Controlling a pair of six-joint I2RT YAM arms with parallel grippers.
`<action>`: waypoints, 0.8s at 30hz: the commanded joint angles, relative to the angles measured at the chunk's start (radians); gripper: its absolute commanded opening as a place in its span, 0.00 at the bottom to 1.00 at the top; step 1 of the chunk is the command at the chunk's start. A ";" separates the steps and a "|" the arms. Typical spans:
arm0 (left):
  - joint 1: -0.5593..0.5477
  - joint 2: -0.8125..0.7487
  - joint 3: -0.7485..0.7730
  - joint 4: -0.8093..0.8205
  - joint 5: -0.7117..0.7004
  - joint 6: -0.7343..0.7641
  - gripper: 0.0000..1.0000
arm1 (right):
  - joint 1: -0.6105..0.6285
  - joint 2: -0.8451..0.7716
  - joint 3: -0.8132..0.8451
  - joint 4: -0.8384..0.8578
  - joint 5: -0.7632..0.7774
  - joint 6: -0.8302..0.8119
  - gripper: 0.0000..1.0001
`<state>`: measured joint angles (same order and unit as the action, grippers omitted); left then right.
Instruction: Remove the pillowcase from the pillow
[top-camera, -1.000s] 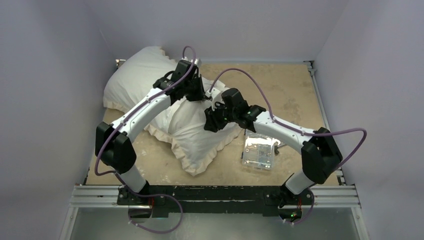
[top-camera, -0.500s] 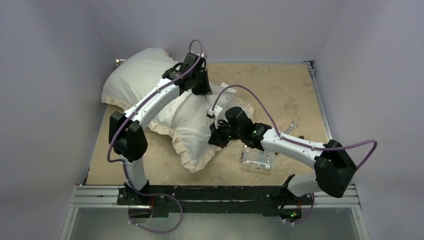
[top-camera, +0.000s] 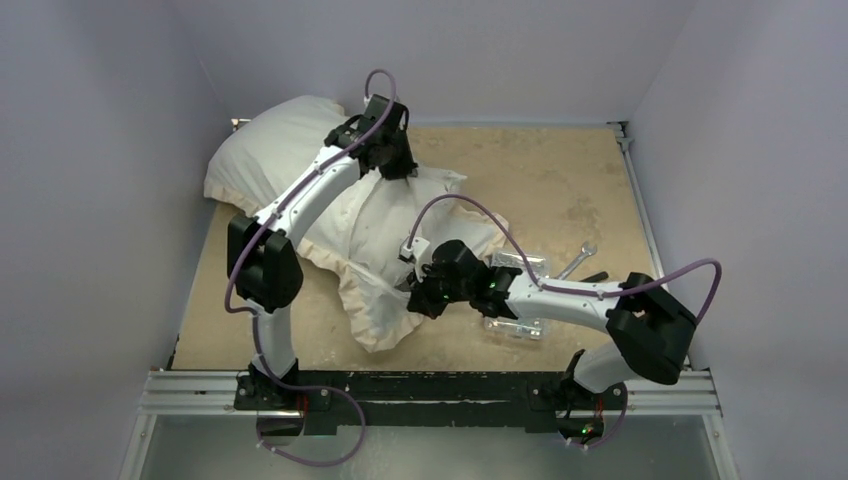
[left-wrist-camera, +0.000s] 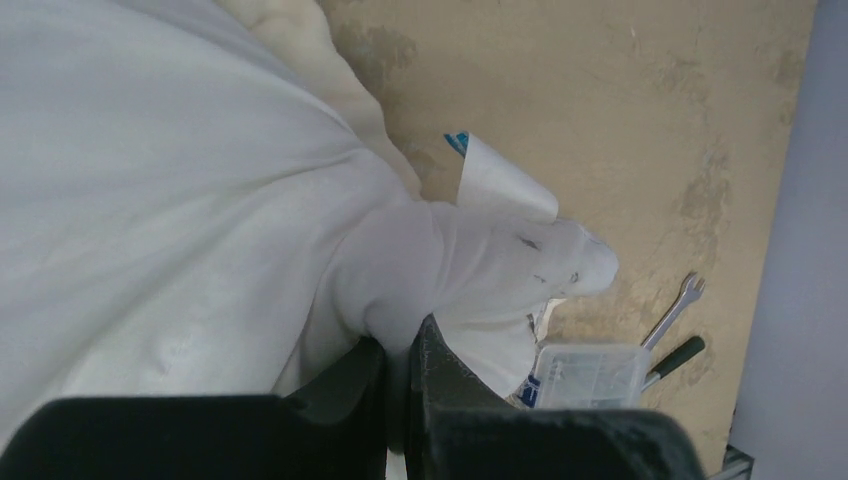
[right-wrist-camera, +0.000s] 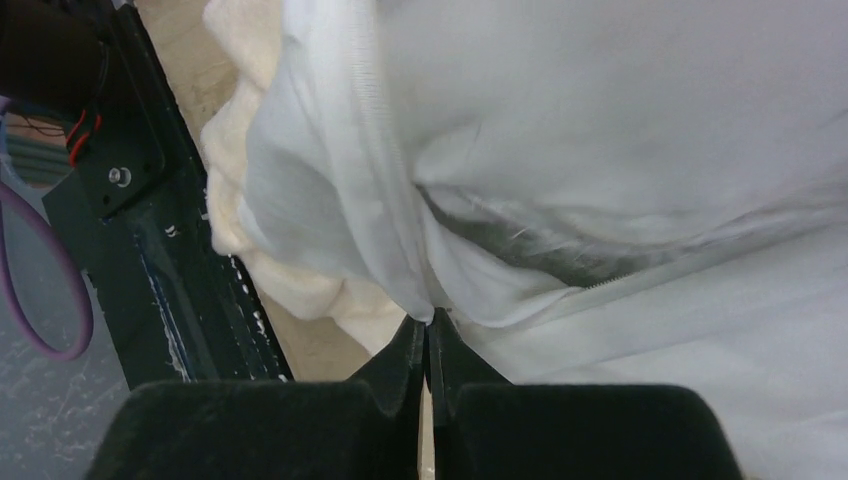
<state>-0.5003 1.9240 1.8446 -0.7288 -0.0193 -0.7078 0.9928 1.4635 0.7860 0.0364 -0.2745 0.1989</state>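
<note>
Top external: pillowcase (top-camera: 365, 300) lies L-to-centre on tabletop (top-camera: 580, 190), white side up. L hand (top-camera: 400, 170) at its far side, pressed shut on pillow (top-camera: 445, 183) corner. R hand (top-camera: 418, 298) nearer, pinching pillowcase edge by frill.

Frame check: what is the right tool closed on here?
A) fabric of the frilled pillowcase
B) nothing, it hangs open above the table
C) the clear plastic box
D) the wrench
A: in the right wrist view the right tool is pinched shut on a white fold of the pillowcase, close to its cream frilled edge.
</note>
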 joint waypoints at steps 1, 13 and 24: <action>0.108 0.029 0.155 0.294 -0.154 -0.052 0.00 | 0.075 -0.001 -0.047 -0.150 -0.168 0.071 0.00; 0.166 -0.017 0.147 0.294 -0.068 -0.067 0.00 | 0.077 0.001 -0.063 -0.182 0.042 0.105 0.00; 0.167 -0.214 -0.045 0.190 0.153 0.081 0.47 | 0.068 -0.238 0.036 -0.208 0.373 0.161 0.53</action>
<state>-0.3744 1.8492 1.7981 -0.6178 0.1520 -0.7235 1.0473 1.2995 0.7712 -0.0711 -0.0067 0.3134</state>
